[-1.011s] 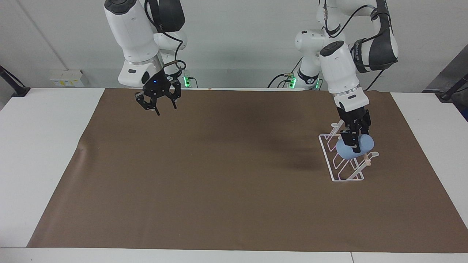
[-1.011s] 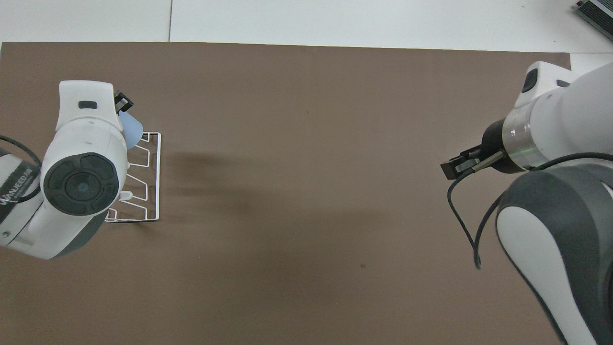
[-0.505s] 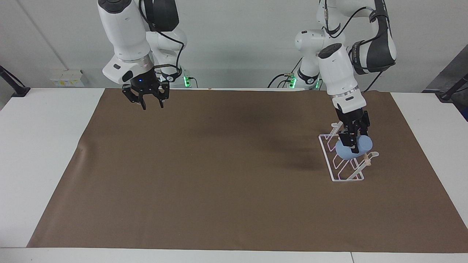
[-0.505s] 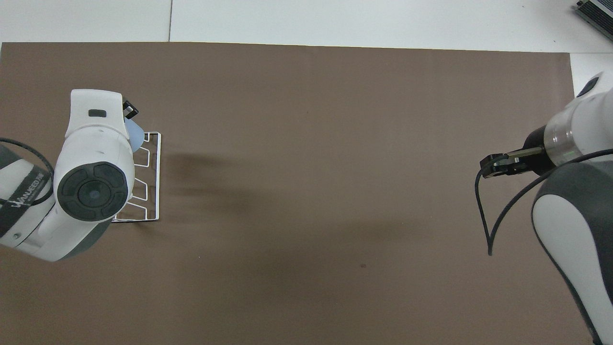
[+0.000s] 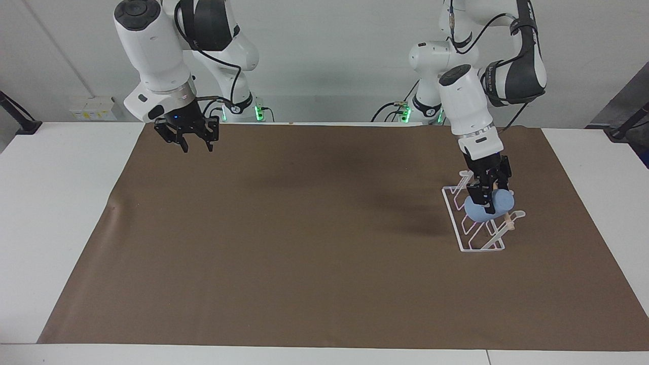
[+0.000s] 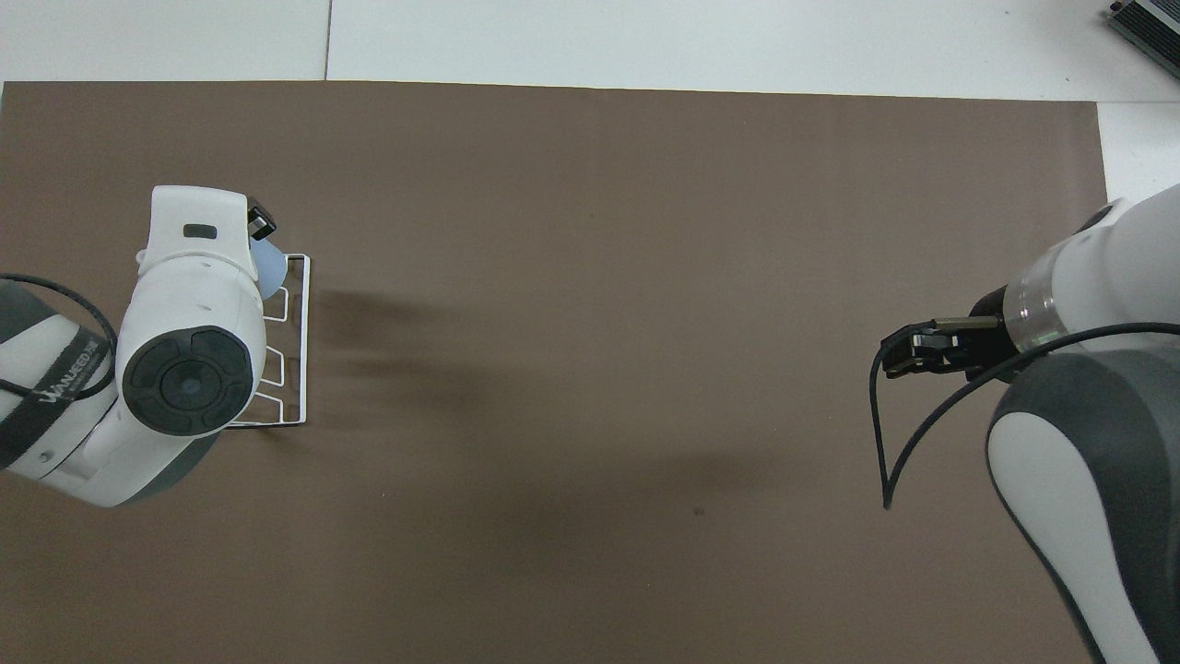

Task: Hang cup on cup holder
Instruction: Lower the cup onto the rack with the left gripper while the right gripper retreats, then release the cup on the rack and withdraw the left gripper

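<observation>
The light-blue cup (image 5: 480, 212) lies tilted on the slanted pegs of the white wire cup holder (image 5: 471, 242), which stands toward the left arm's end of the table. A wooden dowel (image 5: 509, 223) runs along the holder's top. My left gripper (image 5: 496, 199) reaches down from above and is open around the cup, one finger on each side. In the overhead view the left arm covers most of the cup (image 6: 270, 268) and of the holder (image 6: 301, 350). My right gripper (image 5: 195, 144) is open and empty, raised over the mat's corner near its own base.
A brown mat (image 5: 304, 243) covers most of the white table (image 5: 56, 203). A cable loop (image 6: 885, 443) hangs from the right wrist.
My right gripper has drawn back toward its base and its end of the table. My left gripper has shifted slightly while still around the cup on the holder.
</observation>
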